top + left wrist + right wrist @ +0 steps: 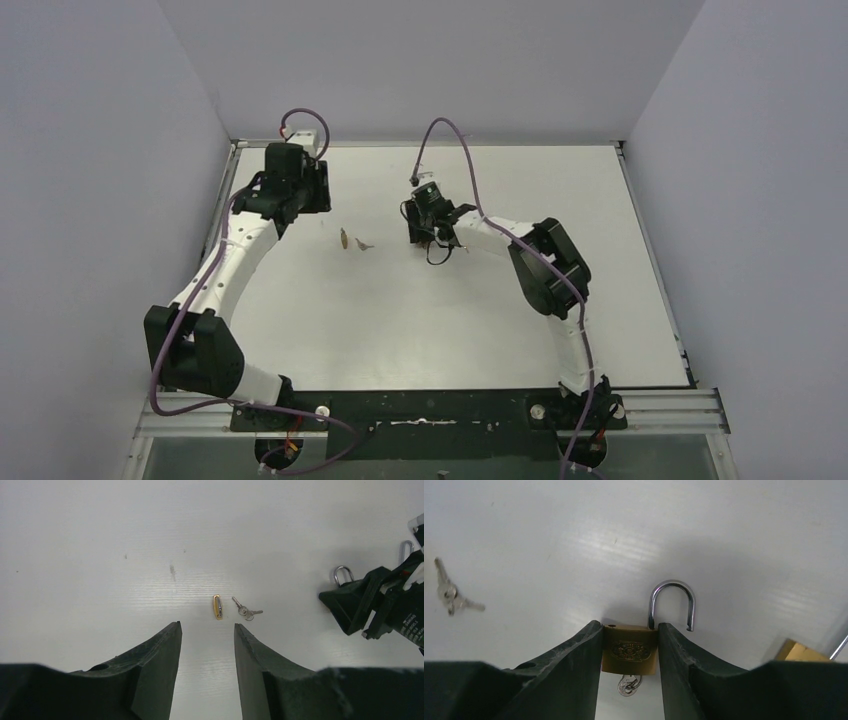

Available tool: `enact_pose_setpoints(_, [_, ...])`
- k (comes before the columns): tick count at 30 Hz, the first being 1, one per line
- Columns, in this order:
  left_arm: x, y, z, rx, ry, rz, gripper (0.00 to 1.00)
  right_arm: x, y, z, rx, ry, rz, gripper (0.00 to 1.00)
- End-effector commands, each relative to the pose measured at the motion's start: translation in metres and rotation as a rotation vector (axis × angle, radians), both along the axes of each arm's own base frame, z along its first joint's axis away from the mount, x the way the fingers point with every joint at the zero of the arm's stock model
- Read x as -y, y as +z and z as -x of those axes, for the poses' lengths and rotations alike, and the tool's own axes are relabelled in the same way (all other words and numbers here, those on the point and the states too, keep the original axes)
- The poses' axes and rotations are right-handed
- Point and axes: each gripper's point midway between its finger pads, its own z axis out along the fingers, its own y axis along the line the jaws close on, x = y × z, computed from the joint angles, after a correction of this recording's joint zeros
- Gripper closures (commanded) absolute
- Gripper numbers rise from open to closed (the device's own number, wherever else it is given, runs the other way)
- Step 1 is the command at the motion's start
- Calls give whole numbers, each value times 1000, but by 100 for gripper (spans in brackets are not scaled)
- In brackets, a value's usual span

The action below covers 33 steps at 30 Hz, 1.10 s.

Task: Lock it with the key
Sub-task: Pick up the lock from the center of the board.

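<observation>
A brass padlock stands between my right gripper's fingers, which are shut on its body. Its steel shackle is swung open, free at one end. A key sticks in the keyhole at its underside. In the top view this gripper is low over the middle of the table. My left gripper is open and empty, at the far left, facing the right gripper.
A second small brass padlock and a loose pair of keys lie on the white table between the two arms. Another brass padlock lies just right of the right gripper. Grey walls stand around the table.
</observation>
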Motion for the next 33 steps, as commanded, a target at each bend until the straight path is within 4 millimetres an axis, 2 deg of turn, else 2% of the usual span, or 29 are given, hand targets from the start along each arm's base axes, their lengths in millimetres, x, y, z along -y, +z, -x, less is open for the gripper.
enact_pose_setpoints(1, [0,54,-6,143,-34,29,59,-34,88,33,77,297,-215,81])
enact_pose_setpoints(3, [7,62,-4,174,-82,48,60,-36,116,49,68,385,-318,81])
enact_pose_setpoints(7, [39,92,10,290,-300,117,58,-34,163,82,34,503,-481,81])
enact_pose_setpoints(12, [78,117,57,404,-713,180,54,-28,234,129,65,648,-670,79])
enact_pose_setpoints(17, [101,151,109,557,-1028,347,48,-20,292,177,70,791,-787,78])
enact_pose_setpoints(22, [114,164,151,670,-1235,412,45,-19,328,209,3,854,-973,77])
enact_pose_setpoints(28, [118,164,175,767,-1386,408,45,-17,366,246,-76,948,-1179,79])
enact_pose_setpoints(33, [120,163,194,736,-1473,421,45,-16,380,268,-131,987,-1203,78])
